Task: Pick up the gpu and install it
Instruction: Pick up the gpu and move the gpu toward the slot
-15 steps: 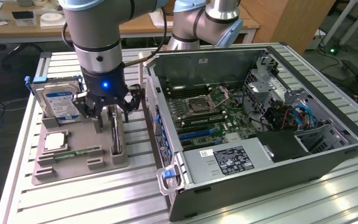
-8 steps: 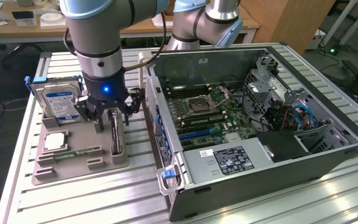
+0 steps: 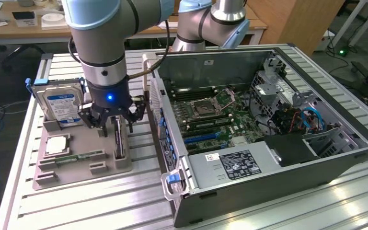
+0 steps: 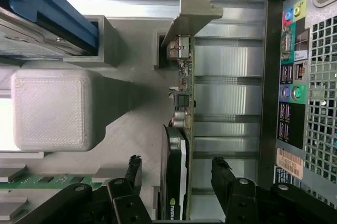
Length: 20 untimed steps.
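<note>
1. The gpu [image 4: 184, 103] stands on its long edge in a slot of the grey holder tray [image 3: 75, 175], along the tray's edge nearest the computer case [image 3: 267, 158]. Its silver bracket [image 4: 192, 11] is at the end of the card away from the gripper.
2. The gripper [image 3: 115, 125] hangs straight over the card. Its fingers [image 4: 224, 176] are spread apart, one on each side of the cooler end, with a gap showing on both sides. Nothing is clamped.
3. A hard drive [image 3: 61, 103] with a blue-white label stands upright in a blue carrier at the tray's far corner, to the exterior view's left of the gripper.
4. A square pale chip [image 3: 56, 145] lies flat near the tray's middle, with a green memory stick [image 3: 78, 157] lying flat just beside it, towards the near edge.
5. The tray rests on a slatted metal table [image 3: 94, 206], just beside the case, which lies open with its motherboard [image 3: 216, 115] exposed.
</note>
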Tool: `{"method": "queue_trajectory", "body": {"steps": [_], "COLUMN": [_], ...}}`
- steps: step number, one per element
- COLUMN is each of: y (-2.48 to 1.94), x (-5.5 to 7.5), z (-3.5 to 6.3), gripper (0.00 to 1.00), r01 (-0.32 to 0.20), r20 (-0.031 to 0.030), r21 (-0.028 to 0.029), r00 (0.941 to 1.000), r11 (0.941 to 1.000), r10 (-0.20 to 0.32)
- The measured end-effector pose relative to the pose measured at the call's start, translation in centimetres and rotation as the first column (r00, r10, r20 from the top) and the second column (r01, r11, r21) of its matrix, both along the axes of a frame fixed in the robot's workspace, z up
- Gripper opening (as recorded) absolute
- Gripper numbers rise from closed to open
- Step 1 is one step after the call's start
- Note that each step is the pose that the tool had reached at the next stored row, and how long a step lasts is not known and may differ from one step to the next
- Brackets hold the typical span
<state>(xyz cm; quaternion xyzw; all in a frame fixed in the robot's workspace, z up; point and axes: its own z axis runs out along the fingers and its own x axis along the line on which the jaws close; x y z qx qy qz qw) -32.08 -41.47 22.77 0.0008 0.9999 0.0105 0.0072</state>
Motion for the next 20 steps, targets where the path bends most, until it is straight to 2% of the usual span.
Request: {"method": "queue_trajectory", "body": {"steps": [10, 20], "y": [0.21, 0.21], "x": [-0.1, -0.1], "z": [-1.75, -1.78], "gripper": [0.65, 0.65], "r01": [0.007, 0.007], "r20": [0.0001, 0.0], "r21": [-0.0019, -0.0023], "r00": [1.0, 1.0], "r11": [1.0, 1.0], "r10": [-0.007, -0.007]}}
